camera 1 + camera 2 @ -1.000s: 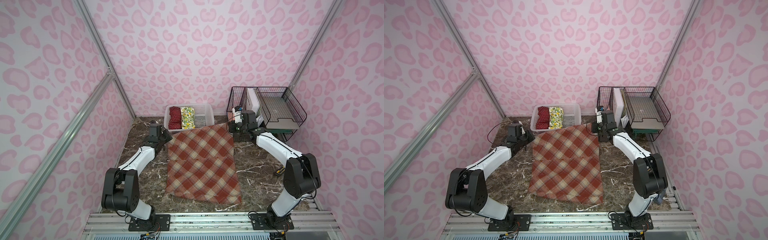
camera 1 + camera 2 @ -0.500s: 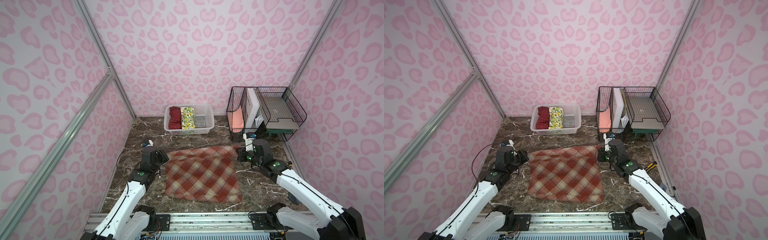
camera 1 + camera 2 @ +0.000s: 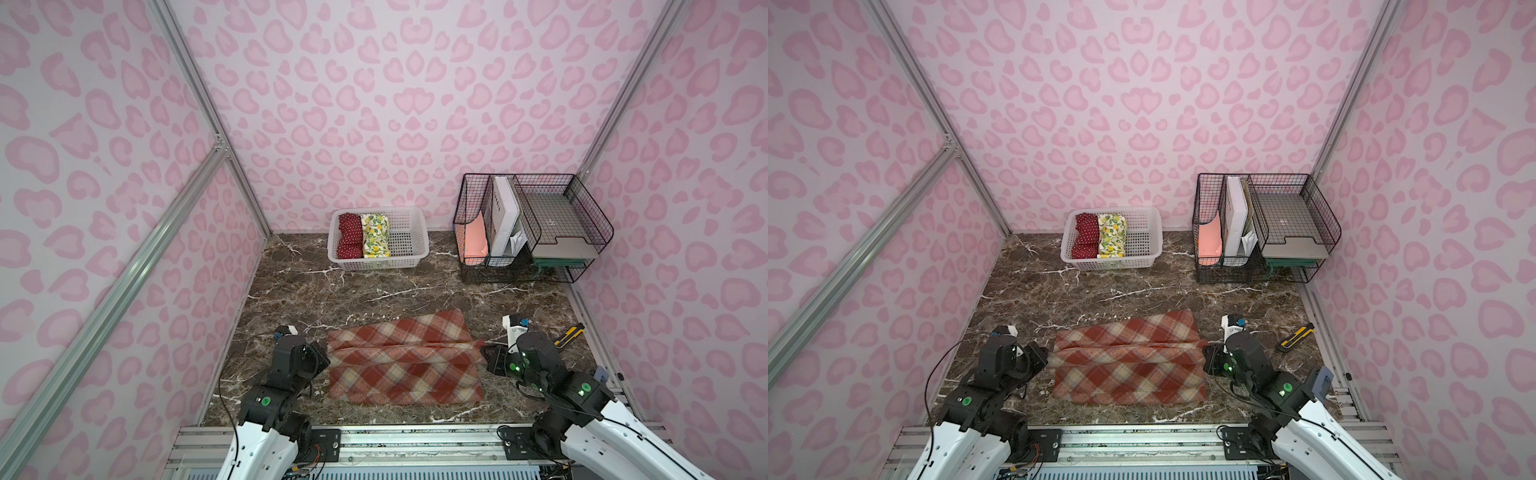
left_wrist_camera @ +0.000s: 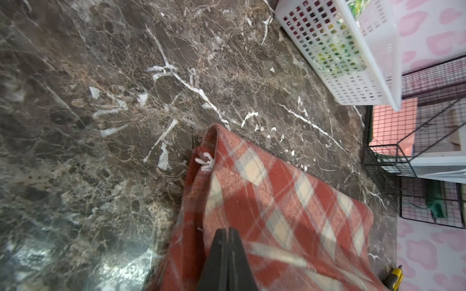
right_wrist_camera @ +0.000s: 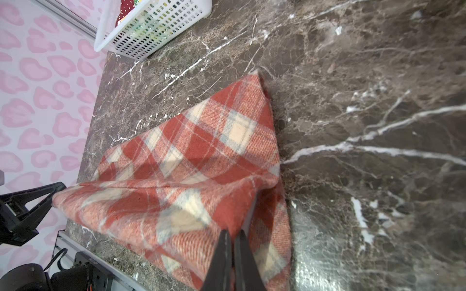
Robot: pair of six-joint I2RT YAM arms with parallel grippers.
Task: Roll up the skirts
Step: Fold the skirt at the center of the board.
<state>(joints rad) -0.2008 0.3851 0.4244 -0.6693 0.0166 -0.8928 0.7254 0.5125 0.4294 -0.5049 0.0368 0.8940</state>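
L gripper (image 3: 327,360) & R gripper (image 3: 483,354), each clamped shut on a corner of the plaid skirt (image 3: 405,368), have dragged its far edge back toward the front, so the 1st fold is in & the roll looks begun.

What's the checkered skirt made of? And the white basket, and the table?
The plaid skirt looks like thick woven cloth, maybe wool: its surface is fuzzy and matte, and a slanted weave shows. The basket looks like white plastic, smooth, with neat moulded square holes. The table looks like polished brown marble with white veins and glare spots, though it could be a printed marble-look top.
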